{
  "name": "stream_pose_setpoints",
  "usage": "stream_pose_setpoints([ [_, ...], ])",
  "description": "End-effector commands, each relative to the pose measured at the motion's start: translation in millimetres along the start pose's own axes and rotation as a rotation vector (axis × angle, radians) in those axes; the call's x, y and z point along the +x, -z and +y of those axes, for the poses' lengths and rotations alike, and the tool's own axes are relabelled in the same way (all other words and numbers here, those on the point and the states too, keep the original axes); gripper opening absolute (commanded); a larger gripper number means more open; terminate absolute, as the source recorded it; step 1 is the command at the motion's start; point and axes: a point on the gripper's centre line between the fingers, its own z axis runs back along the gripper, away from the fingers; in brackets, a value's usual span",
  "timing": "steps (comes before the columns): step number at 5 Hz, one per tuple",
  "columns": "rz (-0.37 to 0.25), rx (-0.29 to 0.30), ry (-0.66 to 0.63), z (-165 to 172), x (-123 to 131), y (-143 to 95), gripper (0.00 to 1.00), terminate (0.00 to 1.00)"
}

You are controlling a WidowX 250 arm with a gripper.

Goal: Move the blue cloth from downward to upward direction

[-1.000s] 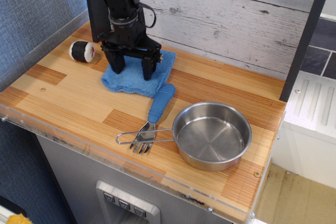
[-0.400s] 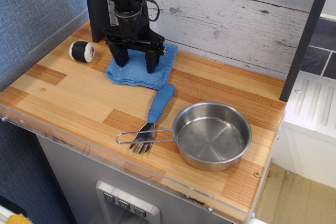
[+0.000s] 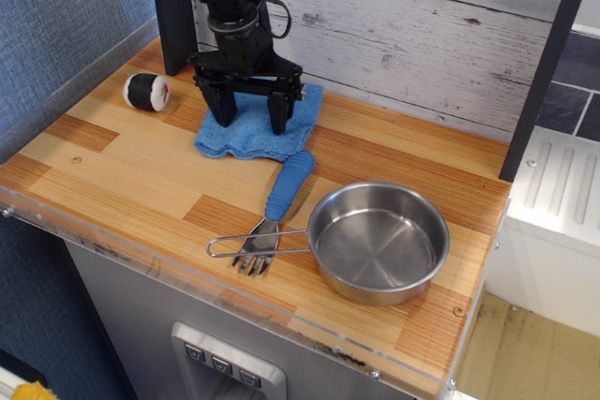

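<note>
Blue cloth [image 3: 258,130] farther toward wall

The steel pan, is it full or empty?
Empty: the pan stands upright, its bare shiny bottom showing, nothing inside.

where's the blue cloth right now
The blue cloth lies at the back of the counter near the plank wall, under the hand, between the sushi roll and the fork's blue handle.

Claw [image 3: 251,122] downward, fingers spread apart
</note>
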Motion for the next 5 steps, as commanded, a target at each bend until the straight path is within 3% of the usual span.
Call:
stream_pose_setpoints([
  [1, -0.177, 0.005, 0.002, -8, 28, -72, 1.00, 0.00],
  [4, -0.279, -0.002, -0.031, -12, 21, -137, 1.00, 0.00],
  [5, -0.279, -0.002, -0.031, -12, 21, -137, 1.00, 0.00],
])
